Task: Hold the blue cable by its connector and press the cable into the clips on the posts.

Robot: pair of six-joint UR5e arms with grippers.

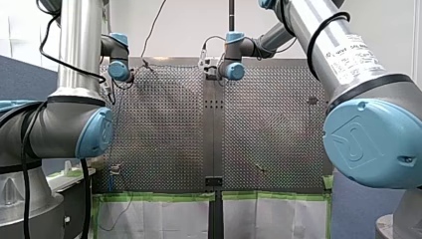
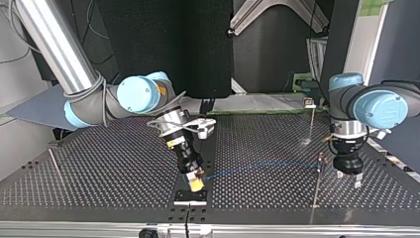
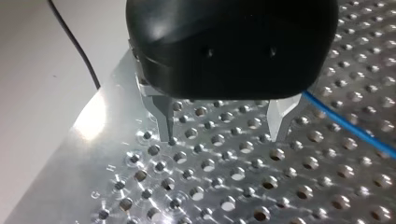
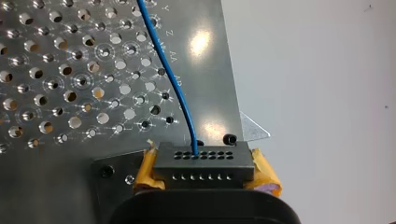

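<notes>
Plainly, my right gripper (image 2: 194,179) is clamped on the connector (image 4: 203,163). In the right wrist view the dark block sits square between the yellow pads (image 4: 145,170). The blue cable (image 4: 168,70) leaves the block's far face and runs ahead over the table (image 4: 56,84).

That grip is small but visible in the top view, which shows the cable's whole run too. The connector sits low over a black plate (image 2: 190,196) at the view's 6 o'clock edge. From there the cable stretches toward 3 o'clock across the table to a thin post (image 2: 320,163). Whether it sits in a clip there I cannot tell.

My left gripper (image 2: 348,179) hangs just beside the post, at its 4 o'clock. The left wrist view shows its metal fingers (image 3: 163,116) spread apart over bare perforated table, tips close to the surface. The cable passes outside one finger without touching it.

The front view shows the arms plainly, but the cable and both sets of fingers are too small to make out there.
</notes>
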